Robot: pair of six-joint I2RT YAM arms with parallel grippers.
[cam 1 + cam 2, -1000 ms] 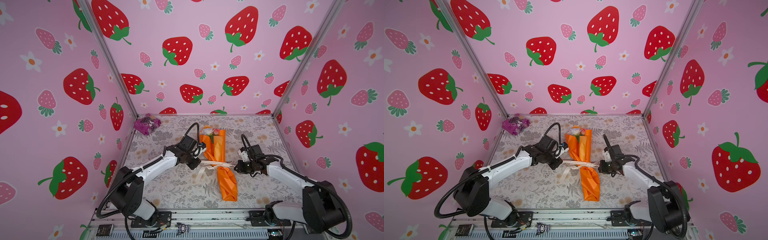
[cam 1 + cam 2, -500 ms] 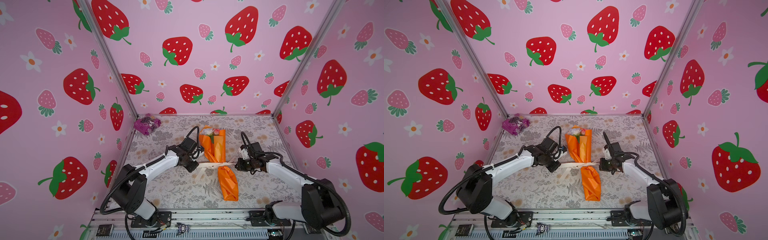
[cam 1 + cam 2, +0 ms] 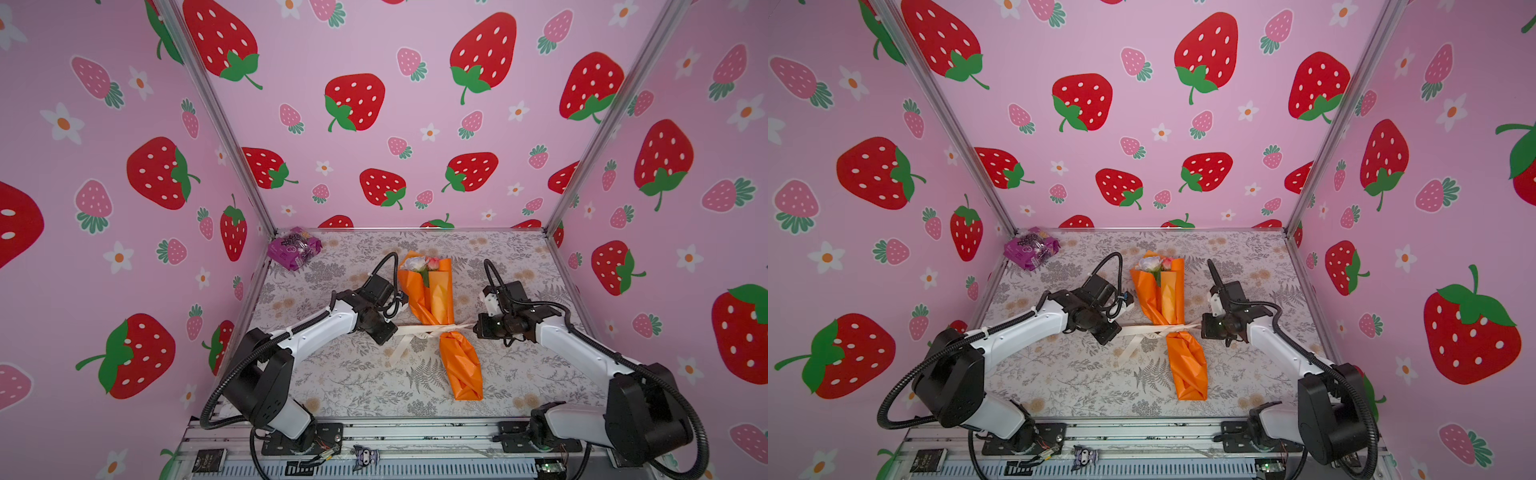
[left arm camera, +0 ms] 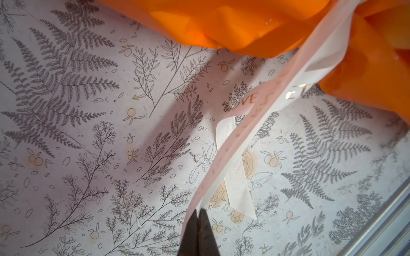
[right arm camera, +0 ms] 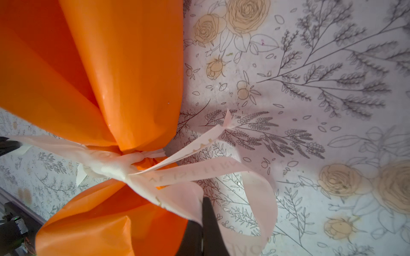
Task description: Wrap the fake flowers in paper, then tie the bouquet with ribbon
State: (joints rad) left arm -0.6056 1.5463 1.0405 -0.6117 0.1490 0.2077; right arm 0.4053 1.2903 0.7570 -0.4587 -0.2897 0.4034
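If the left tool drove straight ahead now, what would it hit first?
Probably the bouquet, at its tied orange waist; the left tool, shut on the ribbon, points along it.

Bouquet of fake flowers point(image 3: 440, 299): wrapping paper point(image 5: 133, 66) orange, smooth, semi-glossy, creased in soft folds. Ribbon point(image 4: 233, 177): cream cloth, finely ribbed weave, matt, with shiny gold foil lettering. Desk point(image 4: 88, 110): matt printed covering, faintly speckled. Purple packet point(image 3: 294, 248): crinkled glossy film. Frame rail point(image 3: 415, 432): bare dull metal.
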